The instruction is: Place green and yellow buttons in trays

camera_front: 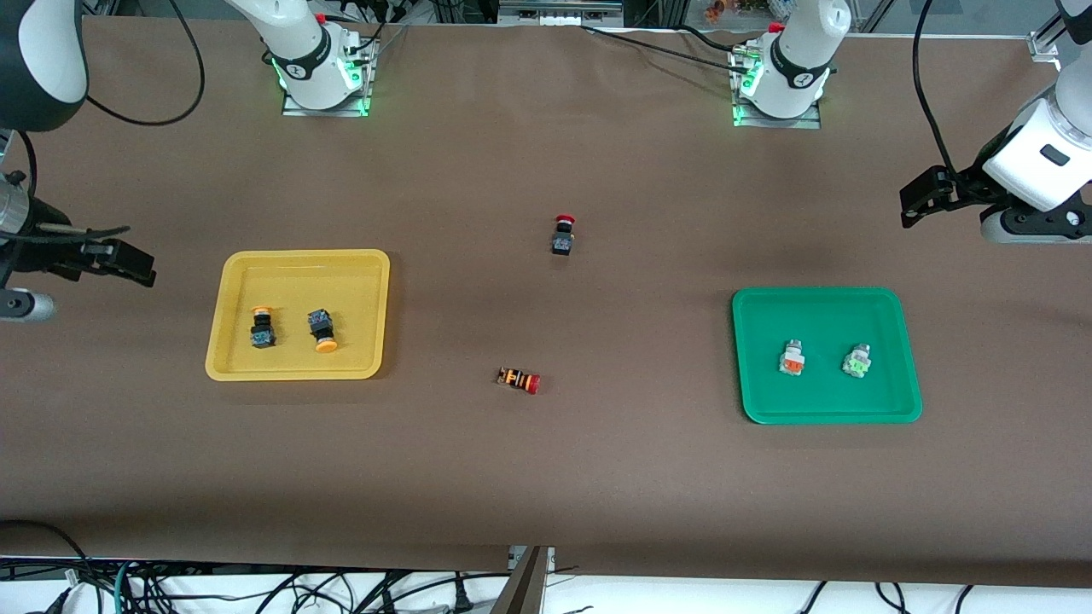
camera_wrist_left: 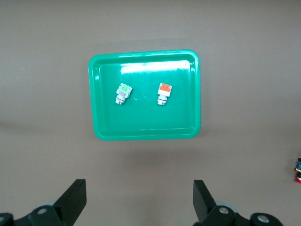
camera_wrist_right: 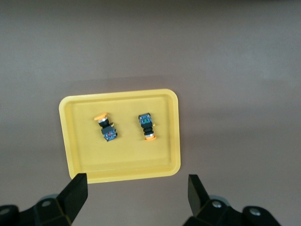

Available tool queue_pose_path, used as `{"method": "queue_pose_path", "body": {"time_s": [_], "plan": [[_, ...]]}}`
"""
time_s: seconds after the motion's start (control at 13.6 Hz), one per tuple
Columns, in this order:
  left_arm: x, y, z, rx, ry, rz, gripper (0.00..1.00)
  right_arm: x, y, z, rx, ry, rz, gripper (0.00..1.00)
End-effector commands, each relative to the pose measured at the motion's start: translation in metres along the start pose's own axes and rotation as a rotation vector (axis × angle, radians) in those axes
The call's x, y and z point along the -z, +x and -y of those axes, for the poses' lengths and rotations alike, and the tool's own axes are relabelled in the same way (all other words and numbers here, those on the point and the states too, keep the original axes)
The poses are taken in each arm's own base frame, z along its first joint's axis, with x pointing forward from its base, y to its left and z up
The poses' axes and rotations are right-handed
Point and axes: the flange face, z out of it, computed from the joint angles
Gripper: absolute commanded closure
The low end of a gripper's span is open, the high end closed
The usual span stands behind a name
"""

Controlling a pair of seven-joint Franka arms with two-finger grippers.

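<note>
The yellow tray (camera_front: 358, 286) lies toward the right arm's end of the table. It holds two black switches with yellow-orange caps (camera_front: 263, 327) (camera_front: 322, 330). They also show in the right wrist view (camera_wrist_right: 106, 127) (camera_wrist_right: 147, 126) in the yellow tray (camera_wrist_right: 117, 95). The green tray (camera_front: 819, 396) lies toward the left arm's end. It holds a whitish switch with an orange face (camera_front: 792, 358) and one with a green face (camera_front: 856, 362). Both show in the left wrist view (camera_wrist_left: 163, 93) (camera_wrist_left: 123, 93). My left gripper (camera_front: 914, 200) (camera_wrist_left: 139, 197) and right gripper (camera_front: 141, 264) (camera_wrist_right: 138, 193) are open, empty and raised over bare table.
A black switch with a red mushroom cap (camera_front: 562, 235) stands mid-table. An orange-striped switch with a red cap (camera_front: 519, 379) lies nearer the front camera, between the trays. Cables run along the table's edges.
</note>
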Motion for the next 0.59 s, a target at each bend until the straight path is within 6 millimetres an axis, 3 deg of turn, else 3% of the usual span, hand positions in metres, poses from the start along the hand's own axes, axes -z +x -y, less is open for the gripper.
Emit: {"method": "queue_pose_path", "body": {"time_s": [0.0,0.52], "plan": [[0.007,-0.002,-0.002,0.007,-0.010,0.000,0.00,-0.023,-0.010,-0.007,-0.007,0.007,0.017,0.05],[0.007,-0.002,-0.002,0.001,-0.010,0.000,0.00,-0.007,-0.013,0.004,-0.009,0.059,0.002,0.03]]}}
